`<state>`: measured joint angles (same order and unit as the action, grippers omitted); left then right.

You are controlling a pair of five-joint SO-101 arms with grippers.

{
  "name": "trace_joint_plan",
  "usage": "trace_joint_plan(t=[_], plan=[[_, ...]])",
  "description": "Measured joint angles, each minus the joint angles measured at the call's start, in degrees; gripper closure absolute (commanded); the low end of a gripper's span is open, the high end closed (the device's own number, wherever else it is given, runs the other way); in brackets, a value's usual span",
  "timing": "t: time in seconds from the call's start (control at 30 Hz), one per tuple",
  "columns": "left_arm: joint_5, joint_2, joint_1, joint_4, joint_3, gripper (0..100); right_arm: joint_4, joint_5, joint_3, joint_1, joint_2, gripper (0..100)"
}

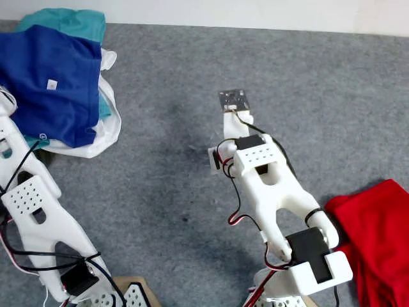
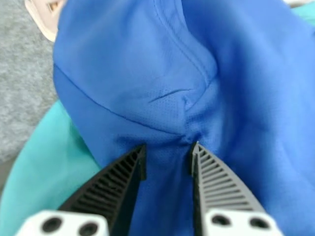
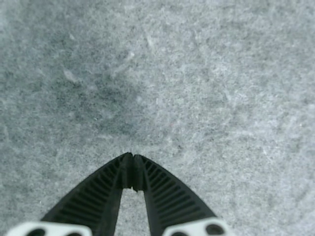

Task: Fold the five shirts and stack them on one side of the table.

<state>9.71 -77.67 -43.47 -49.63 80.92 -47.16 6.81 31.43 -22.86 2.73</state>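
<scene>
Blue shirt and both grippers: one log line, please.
left gripper: open, tips on dark blue shirt | right gripper: shut, over grey felt tabletop | red shirt: folded near right arm's base

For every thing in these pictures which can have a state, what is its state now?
blue shirt: rumpled, lying on the teal shirt
teal shirt: mostly covered, not neatly folded
white shirt: lowest of the three, only its edge showing
red shirt: folded, apart from the others
left hand: open, fingertips on the blue shirt
right hand: shut, empty, over the bare table
</scene>
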Motion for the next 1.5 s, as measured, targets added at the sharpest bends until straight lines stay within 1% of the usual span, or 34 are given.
trace_joint_plan(t=[0.1,0.17,0.23,0.3,0.4,0.5,0.6,0.67,0.77,0.87,0.97,1.03,1.1,1.2,1.33,1.5], plan=[[0.09,-1.23,0.0,0.53,0.0,100,0.18,0.0,0.0,0.0,0.0,99.1],[0.18,-1.41,0.35,0.53,0.0,98,1.23,0.0,0.0,0.0,0.0,99.1],[0.18,-1.41,1.05,0.35,0.0,100,1.58,0.0,0.0,0.0,0.0,99.1],[0.0,-1.41,1.76,-2.46,0.53,99,1.76,0.0,0.0,0.0,0.0,99.1],[0.0,-1.41,2.81,-10.29,5.71,99,1.93,0.0,0.0,0.0,0.0,99.1],[0.0,-1.05,4.4,-20.13,11.25,99,1.93,0.0,0.0,0.0,0.0,99.1],[0.26,2.9,6.33,-29.01,11.34,99,1.93,0.0,0.0,-0.09,0.0,99.1],[2.2,6.33,7.3,-35.25,11.43,99,1.85,0.0,0.0,-0.53,0.0,99.1],[5.36,10.46,8.18,-43.69,11.78,99,1.41,0.88,0.0,-3.16,0.0,99.1],[6.42,12.84,8.44,-49.32,11.78,99,1.32,1.76,-0.88,-6.51,0.53,98.9],[6.59,13.01,8.35,-50.46,11.78,99,3.25,2.02,-4.04,-8.62,0.62,98.6],[6.59,13.1,8.26,-50.81,10.37,99,7.03,2.46,-5.45,-9.23,0.7,95.0],[6.59,13.1,8.26,-50.9,7.82,99,10.29,4.57,-6.59,-10.29,0.35,90.1],[6.24,13.01,8.26,-50.9,4.92,99,12.22,9.23,-11.08,-12.66,-3.69,88.9],[2.73,13.01,8.62,-50.9,3.43,99,12.04,11.08,-19.87,-16.0,-12.04,88.9],[2.02,13.01,8.97,-50.99,3.08,99,6.95,11.52,-33.67,-18.55,-21.19,88.9]])
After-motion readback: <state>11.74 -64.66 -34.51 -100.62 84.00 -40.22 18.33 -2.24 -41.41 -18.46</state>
